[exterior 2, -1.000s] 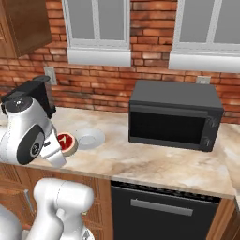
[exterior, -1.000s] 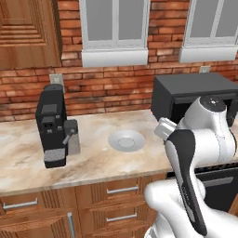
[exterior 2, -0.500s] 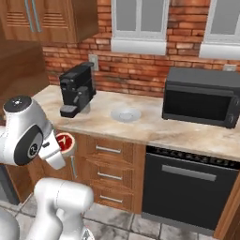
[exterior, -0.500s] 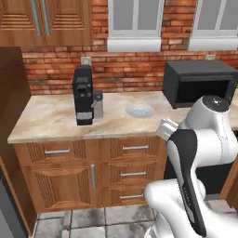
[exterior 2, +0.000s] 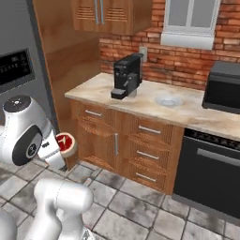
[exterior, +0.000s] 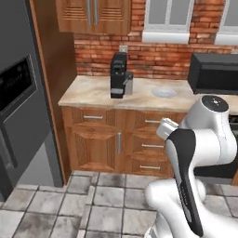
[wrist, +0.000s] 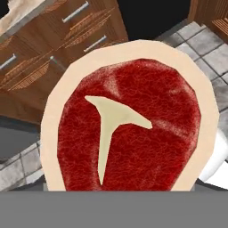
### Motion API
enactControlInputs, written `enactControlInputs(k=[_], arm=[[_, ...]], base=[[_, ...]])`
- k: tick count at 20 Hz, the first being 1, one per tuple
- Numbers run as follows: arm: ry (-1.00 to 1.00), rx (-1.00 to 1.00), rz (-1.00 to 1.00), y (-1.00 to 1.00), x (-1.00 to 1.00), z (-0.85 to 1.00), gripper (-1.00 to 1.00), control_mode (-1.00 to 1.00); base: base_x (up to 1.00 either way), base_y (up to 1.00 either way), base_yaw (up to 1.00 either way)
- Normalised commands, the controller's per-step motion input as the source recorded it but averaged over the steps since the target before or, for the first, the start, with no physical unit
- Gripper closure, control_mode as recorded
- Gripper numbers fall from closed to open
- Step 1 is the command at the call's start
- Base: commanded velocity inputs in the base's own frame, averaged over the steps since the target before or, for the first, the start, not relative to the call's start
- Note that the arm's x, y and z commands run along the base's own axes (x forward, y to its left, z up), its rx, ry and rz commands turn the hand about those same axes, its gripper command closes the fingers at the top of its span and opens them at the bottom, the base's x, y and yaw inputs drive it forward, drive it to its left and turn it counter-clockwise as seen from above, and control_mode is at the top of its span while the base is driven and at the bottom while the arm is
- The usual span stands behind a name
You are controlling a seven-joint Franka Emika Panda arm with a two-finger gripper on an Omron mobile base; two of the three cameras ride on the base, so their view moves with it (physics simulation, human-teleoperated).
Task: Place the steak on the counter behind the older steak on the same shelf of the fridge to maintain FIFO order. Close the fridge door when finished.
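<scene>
My gripper (exterior 2: 62,146) is shut on the steak (exterior 2: 66,142), a bright red cut with a cream fat rim, held low beside the arm, out over the tiled floor. Close up in the hand view, the steak (wrist: 129,120) hides the fingertips. The grey fridge door (exterior: 21,97) with its dark dispenser panel stands at the left, and a strip of it (exterior 2: 16,65) appears in the right base view. The fridge's inside, its shelf and the older steak are out of view. The beige counter (exterior: 93,90) lies ahead over brown drawers.
A black coffee machine (exterior: 118,74) and a white plate (exterior: 163,92) sit on the counter, with a dark microwave (exterior 2: 224,86) further right. A black dishwasher (exterior 2: 211,173) sits under the counter. A tall brown wood panel (exterior: 53,69) separates fridge and counter. Grey floor tiles (exterior: 107,195) lie open in front.
The base has backed away from the counter and turned left, so the fridge door and floor have come into view. The steak stays in the shut gripper.
</scene>
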Motion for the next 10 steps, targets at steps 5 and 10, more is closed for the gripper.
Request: enactControlInputs(k=[5,10], arm=[[0.00,0.00,0.00,0.00,0.00,0.00,1.00,1.00],[0.00,0.00,0.00,0.00,0.00,0.00,1.00,1.00]], base=[[-0.66,0.60,0.52],[-0.26,0.78,0.60]])
